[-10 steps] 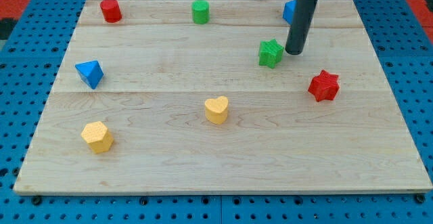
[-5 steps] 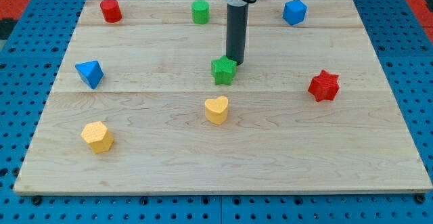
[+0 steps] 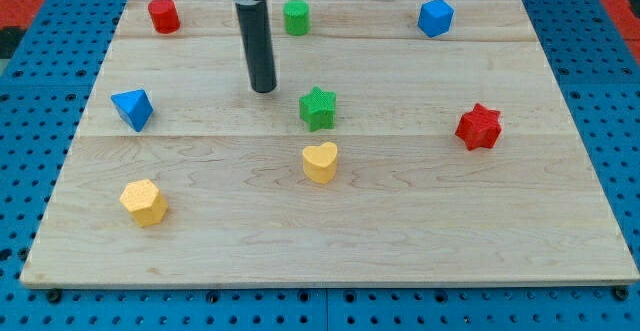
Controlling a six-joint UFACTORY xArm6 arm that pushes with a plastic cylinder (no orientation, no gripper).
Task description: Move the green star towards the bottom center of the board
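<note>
The green star [image 3: 318, 108] lies near the middle of the wooden board [image 3: 440, 221], just above the yellow heart [image 3: 320, 161]. My tip [image 3: 264, 89] stands on the board to the upper left of the green star, a short gap away and not touching it. The dark rod rises from the tip toward the view's top.
A red cylinder [image 3: 163, 15] and a green cylinder [image 3: 296, 17] sit along the top edge, with a blue block [image 3: 435, 17] at the top right. A blue pyramid-like block [image 3: 132, 108] is at the left, a red star [image 3: 478, 126] at the right, a yellow block [image 3: 144, 202] at the lower left.
The green star slid left from the right of centre to above the yellow heart. My tip then moved on left, leaving the star behind.
</note>
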